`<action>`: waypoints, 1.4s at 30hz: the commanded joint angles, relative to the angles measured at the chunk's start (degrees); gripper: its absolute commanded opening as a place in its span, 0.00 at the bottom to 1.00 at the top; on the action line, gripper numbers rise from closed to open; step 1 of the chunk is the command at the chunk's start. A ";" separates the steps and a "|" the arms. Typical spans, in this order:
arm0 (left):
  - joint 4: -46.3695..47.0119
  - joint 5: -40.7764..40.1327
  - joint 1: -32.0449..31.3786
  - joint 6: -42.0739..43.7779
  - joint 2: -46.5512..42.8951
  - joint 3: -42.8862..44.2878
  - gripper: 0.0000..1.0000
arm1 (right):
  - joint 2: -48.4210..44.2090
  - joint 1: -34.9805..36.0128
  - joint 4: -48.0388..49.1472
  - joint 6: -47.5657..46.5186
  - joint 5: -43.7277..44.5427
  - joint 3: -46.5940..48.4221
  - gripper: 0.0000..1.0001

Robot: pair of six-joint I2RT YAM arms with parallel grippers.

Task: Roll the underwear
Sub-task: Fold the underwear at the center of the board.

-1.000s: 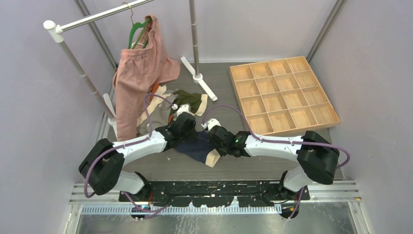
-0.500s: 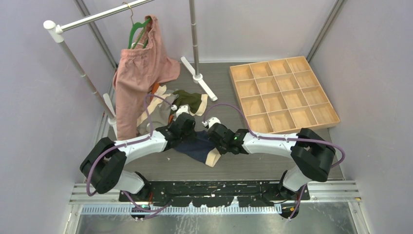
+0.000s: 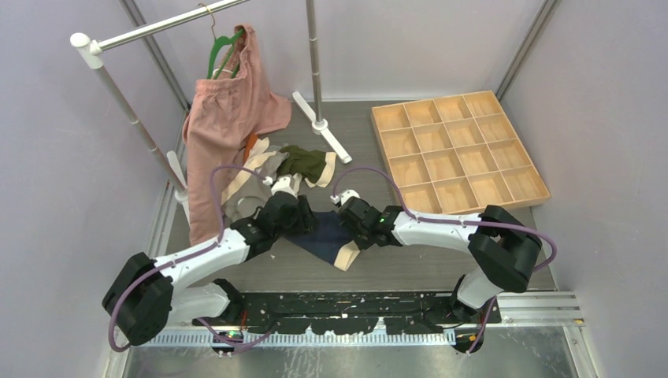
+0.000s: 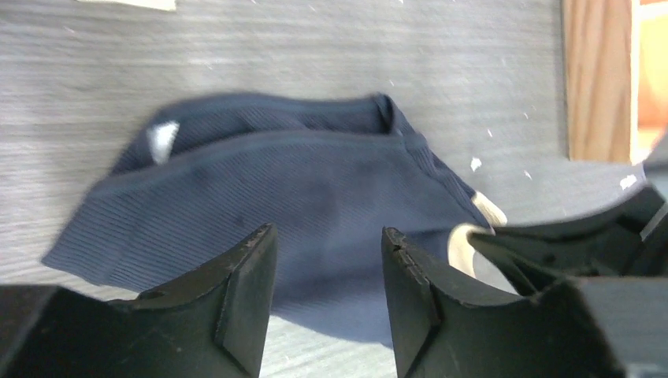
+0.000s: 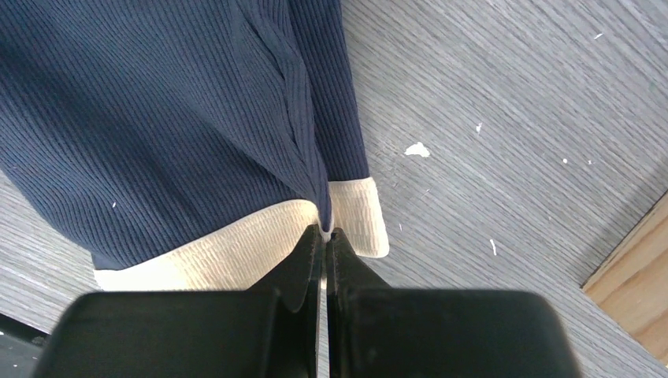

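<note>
Navy underwear [image 3: 327,236] with a cream waistband [image 3: 346,256] lies on the grey table between my two arms. My right gripper [image 5: 324,233] is shut on the waistband's edge [image 5: 260,236], the navy cloth [image 5: 157,118] spreading away from the fingers. My left gripper [image 4: 327,260] is open and empty, over the navy underwear [image 4: 268,189], its jaws apart above the cloth. In the top view the left gripper [image 3: 303,222] sits at the underwear's left side and the right gripper [image 3: 352,228] at its right side.
A pile of other underwear, olive [image 3: 303,161] and grey-cream [image 3: 252,177], lies behind the left arm. A large pink garment [image 3: 224,126] hangs from a green hanger on the rack [image 3: 102,59]. A wooden compartment tray [image 3: 457,153] stands at the back right.
My left gripper has opened its jaws, still over the navy underwear. My right gripper has stayed shut on the waistband, shifting slightly.
</note>
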 commanded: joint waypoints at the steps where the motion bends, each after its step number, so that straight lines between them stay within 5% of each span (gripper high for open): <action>1: 9.34 7.90 -2.11 -0.17 -3.14 -4.20 0.48 | -0.04 -0.28 1.25 1.08 -1.25 0.15 0.01; 8: 19.78 15.22 -5.69 3.98 4.08 -2.69 0.25 | -0.46 -0.83 2.14 1.62 -2.36 -0.27 0.01; 17: 22.01 17.80 -7.11 6.29 9.94 0.76 0.19 | -0.90 -1.26 2.01 2.09 -2.69 -0.56 0.01; 42: 28.23 21.70 -11.90 4.31 12.14 -13.16 0.12 | 1.08 -2.36 2.00 4.00 -2.36 -0.06 0.03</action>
